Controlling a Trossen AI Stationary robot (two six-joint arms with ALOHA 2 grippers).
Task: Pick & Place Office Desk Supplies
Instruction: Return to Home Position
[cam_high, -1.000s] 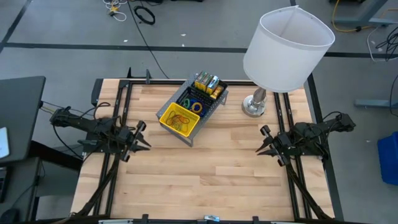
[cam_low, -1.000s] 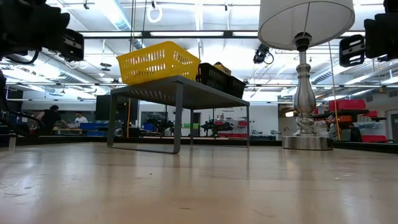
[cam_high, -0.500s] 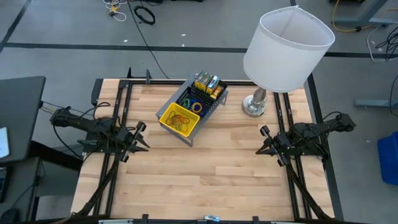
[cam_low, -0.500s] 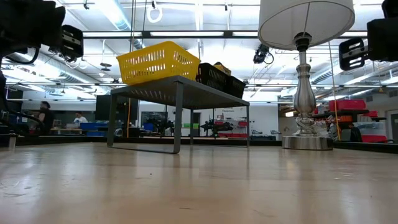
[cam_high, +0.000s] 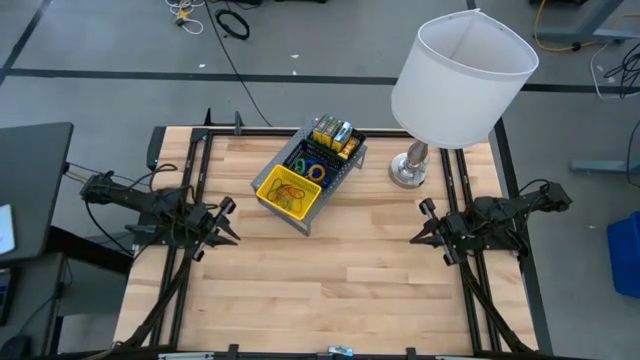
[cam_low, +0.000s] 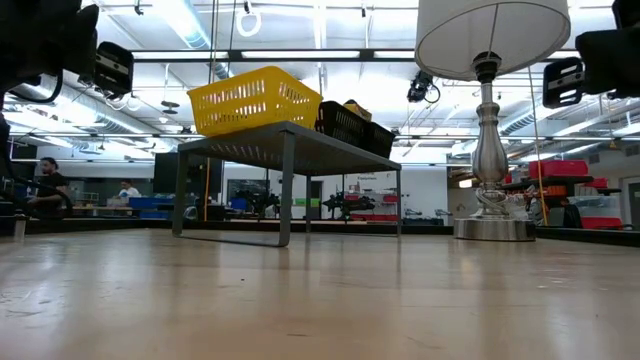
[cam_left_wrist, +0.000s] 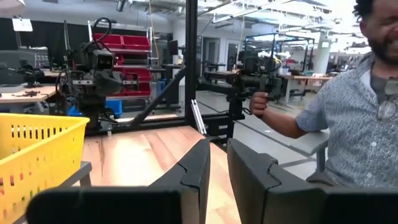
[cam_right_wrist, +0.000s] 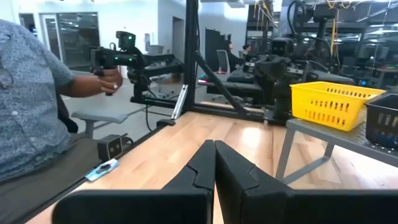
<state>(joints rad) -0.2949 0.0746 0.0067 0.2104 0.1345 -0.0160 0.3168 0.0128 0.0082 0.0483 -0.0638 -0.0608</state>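
we judge the sorting done: yellow basket (cam_high: 268, 182) and black mesh trays (cam_high: 298, 156) sit on the shelf (cam_high: 352, 158), far centre of the tabletop (cam_high: 340, 290); left end effector (cam_high: 232, 222) barely parted, right end effector (cam_high: 418, 224) clenched, both empty.

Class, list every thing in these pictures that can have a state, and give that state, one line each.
yellow basket, on the shelf, holding rubber-band loops
black mesh trays, on the shelf, filled
crayon boxes, inside one tray
lamp, upright on the table
left claw, narrowly open, empty
right claw, shut, empty
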